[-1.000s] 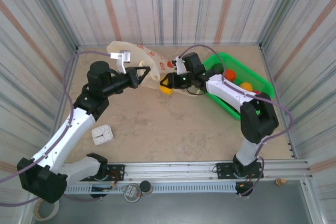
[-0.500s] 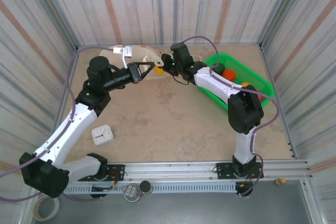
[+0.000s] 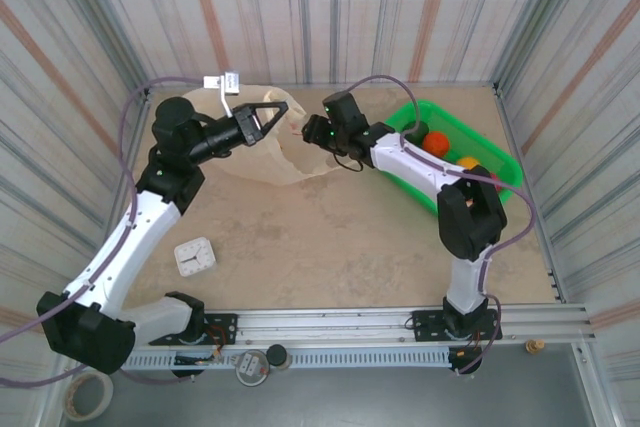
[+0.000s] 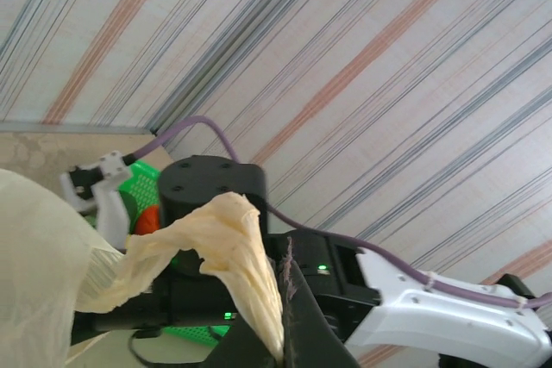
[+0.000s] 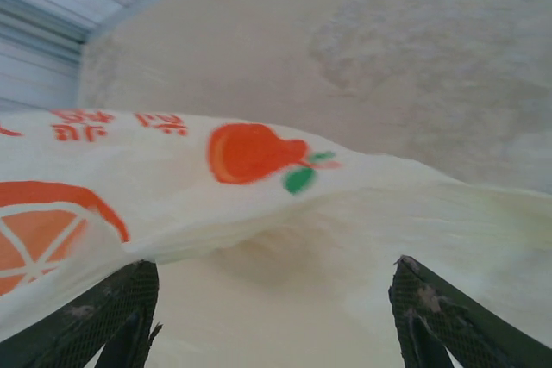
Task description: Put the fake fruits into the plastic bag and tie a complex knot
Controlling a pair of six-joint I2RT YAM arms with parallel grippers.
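Top external view suggests the filling step: the left gripper (image 3: pixel 279 111) pinches a handle of the plastic bag (image 3: pixel 262 159), lying at the far side of the table (image 3: pixel 330 237), the right gripper (image 3: pixel 312 132) hangs wide and empty at its mouth, and next should probably fetch more fake fruits (image 3: pixel 437 141) from the green basket (image 3: pixel 440 110).

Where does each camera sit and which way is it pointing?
Top external: overhead from behind, looking down at the table; left arm and right arm show.
Left wrist: on the left arm, facing the striped wall; left gripper pinching the plastic bag.
Right wrist: on the right arm, facing the bag's print; open right gripper.
All three share the bag.
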